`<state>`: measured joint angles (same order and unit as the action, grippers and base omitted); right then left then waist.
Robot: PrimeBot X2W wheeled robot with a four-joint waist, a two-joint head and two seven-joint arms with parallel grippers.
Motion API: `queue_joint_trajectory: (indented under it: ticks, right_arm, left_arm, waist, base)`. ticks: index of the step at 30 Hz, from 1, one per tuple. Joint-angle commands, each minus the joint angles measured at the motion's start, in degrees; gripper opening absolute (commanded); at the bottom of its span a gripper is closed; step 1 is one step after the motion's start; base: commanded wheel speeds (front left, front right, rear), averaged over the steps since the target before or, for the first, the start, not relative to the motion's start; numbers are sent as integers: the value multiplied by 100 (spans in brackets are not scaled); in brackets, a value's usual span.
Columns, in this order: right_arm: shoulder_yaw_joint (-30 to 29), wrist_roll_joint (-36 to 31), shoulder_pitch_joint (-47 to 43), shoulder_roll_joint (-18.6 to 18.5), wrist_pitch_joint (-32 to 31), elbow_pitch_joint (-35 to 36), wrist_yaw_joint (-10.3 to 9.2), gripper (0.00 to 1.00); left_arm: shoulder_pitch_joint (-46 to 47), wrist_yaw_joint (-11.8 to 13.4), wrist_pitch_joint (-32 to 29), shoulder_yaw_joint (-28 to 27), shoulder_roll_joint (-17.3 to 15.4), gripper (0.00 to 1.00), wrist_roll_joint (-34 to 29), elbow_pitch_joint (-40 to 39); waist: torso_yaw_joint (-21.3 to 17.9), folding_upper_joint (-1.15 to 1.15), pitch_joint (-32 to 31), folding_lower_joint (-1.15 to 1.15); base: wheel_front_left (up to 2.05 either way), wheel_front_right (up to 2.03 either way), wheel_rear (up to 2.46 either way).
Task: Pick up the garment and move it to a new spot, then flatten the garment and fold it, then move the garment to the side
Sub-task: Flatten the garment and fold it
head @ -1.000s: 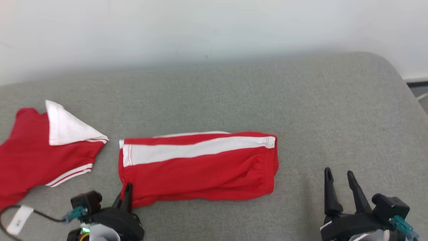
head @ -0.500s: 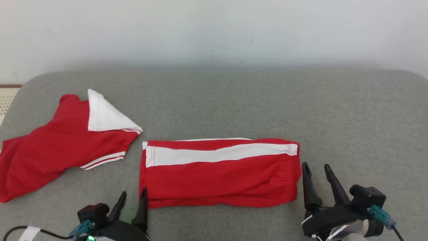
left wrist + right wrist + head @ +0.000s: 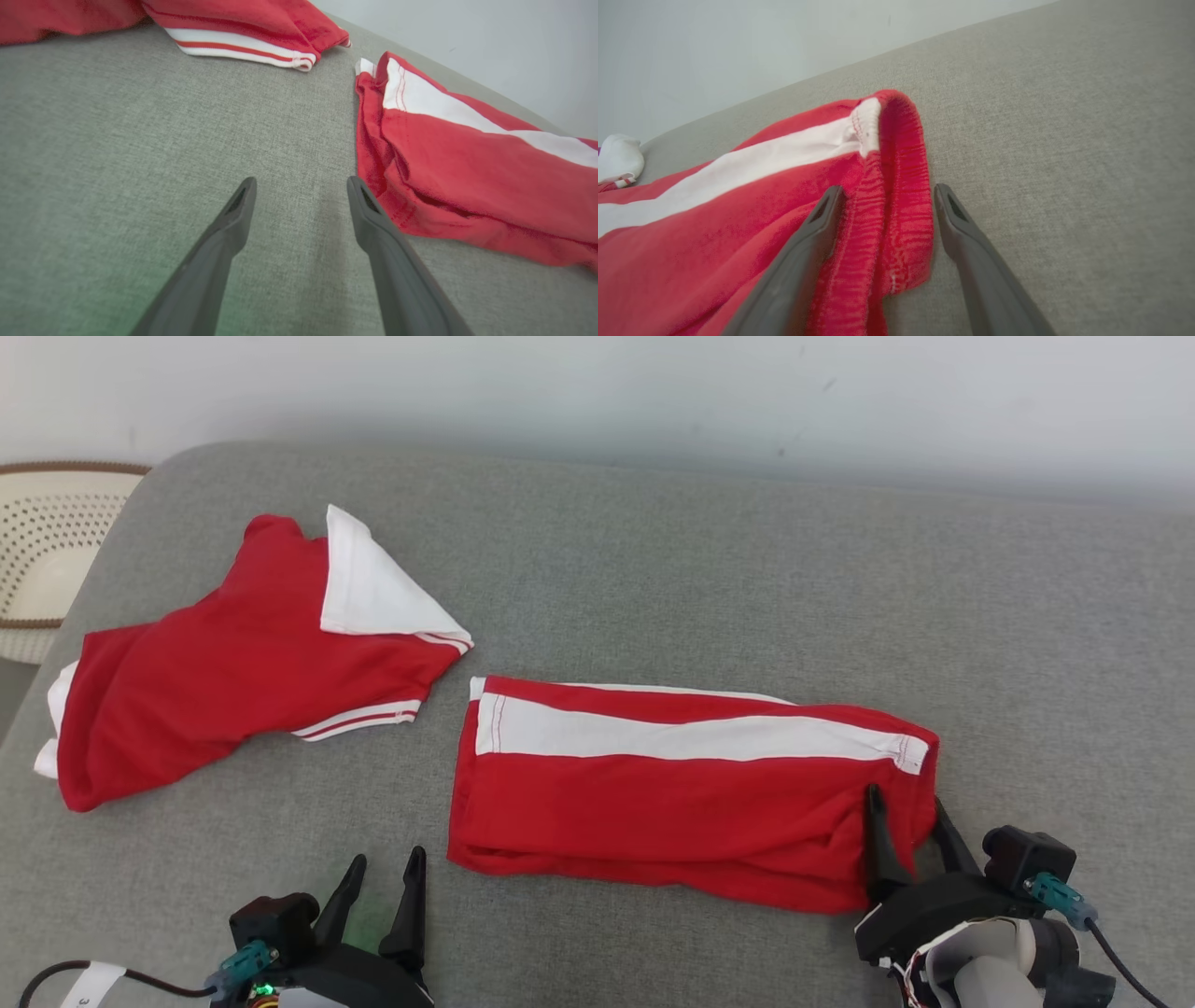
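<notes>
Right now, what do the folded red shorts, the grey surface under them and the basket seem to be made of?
Shorts: soft matte knit, perhaps cotton; the waistband is gathered and the cloth creases.
Grey surface: matte woven upholstery cloth; a fine flecked weave shows.
Basket: probably cream plastic, given its regular holes and brown rim.

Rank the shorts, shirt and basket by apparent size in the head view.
Largest: shorts and shirt, about alike, too close to rank.
Smallest: basket, though it lies farther off and is cut by the picture's edge.
</notes>
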<state>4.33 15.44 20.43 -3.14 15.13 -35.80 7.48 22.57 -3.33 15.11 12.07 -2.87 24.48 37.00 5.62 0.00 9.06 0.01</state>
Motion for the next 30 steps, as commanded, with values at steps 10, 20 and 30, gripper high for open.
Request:
queue_joint_trajectory:
  ticks: [10,20,30]
  right_arm:
    - [890,724,29,122,-68,-755,28,100]
    - [1004,1153,108,71,-58,-896,22,0]
    - [114,1113,42,-528,0,-682,-1,0]
  left_arm:
    - [-94,-20,6,61,-7,100,-142,-139]
    - [-139,-49,6,115,-8,100,-184,-286]
    - [-363,-72,6,148,-8,100,-151,-302]
  waist:
    - [198,0,179,-1]
    - [287,0,156,-1]
    - [47,0,-55,-1]
  base:
    - [0,0,0]
    - [0,0,0]
    - [0,0,0]
